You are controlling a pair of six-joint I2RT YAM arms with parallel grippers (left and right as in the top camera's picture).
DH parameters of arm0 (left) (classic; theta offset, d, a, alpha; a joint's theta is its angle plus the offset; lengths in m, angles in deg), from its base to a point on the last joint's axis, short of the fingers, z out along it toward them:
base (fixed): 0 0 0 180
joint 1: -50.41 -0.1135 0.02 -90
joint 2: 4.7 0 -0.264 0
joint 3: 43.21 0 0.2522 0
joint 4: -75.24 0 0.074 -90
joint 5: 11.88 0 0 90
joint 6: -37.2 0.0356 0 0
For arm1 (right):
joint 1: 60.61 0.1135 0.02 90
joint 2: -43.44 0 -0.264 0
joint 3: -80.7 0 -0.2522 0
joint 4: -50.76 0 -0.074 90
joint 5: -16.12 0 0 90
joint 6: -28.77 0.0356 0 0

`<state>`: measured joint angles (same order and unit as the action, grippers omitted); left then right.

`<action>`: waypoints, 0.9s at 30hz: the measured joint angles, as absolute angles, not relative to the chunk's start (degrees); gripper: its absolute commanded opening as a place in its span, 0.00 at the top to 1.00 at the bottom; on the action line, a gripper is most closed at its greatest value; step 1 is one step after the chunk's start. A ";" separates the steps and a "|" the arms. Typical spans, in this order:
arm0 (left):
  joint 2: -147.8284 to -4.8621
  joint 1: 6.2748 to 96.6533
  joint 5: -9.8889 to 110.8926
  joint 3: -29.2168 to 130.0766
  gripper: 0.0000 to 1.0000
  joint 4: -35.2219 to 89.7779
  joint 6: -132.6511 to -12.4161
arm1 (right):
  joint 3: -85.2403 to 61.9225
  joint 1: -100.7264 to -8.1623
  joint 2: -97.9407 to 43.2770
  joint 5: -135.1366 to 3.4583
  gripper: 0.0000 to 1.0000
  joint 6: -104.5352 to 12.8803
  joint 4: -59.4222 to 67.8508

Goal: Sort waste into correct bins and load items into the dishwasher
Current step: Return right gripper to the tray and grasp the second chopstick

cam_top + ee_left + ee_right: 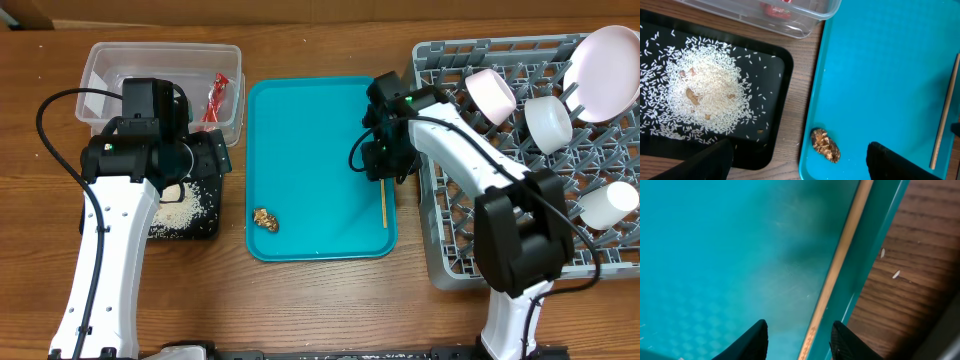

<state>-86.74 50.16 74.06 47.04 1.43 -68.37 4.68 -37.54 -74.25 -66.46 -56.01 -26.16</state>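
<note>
On the teal tray (310,130) lie a brown food lump (265,219) (825,145) and one wooden chopstick (384,205) (840,265) along its right rim. My right gripper (385,165) (800,342) hovers low over the chopstick, open, its fingers straddling it without touching. My left gripper (800,162) is open and empty above the gap between the black tray (205,228) (775,70) and the teal tray. Rice grains (705,90) are piled in the black tray. A red wrapper (217,97) lies in the clear tub (110,60).
The grey dish rack (450,250) at the right holds a white plate (605,70), two pale bowls (490,90) (548,122) and a small white cup (607,203). A few rice grains (896,274) lie on the wood beside the teal tray.
</note>
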 measured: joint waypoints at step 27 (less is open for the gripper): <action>-86.74 50.16 74.06 47.04 0.13 1.43 -68.37 | 4.72 -37.30 -80.24 -66.40 0.79 -52.34 -27.62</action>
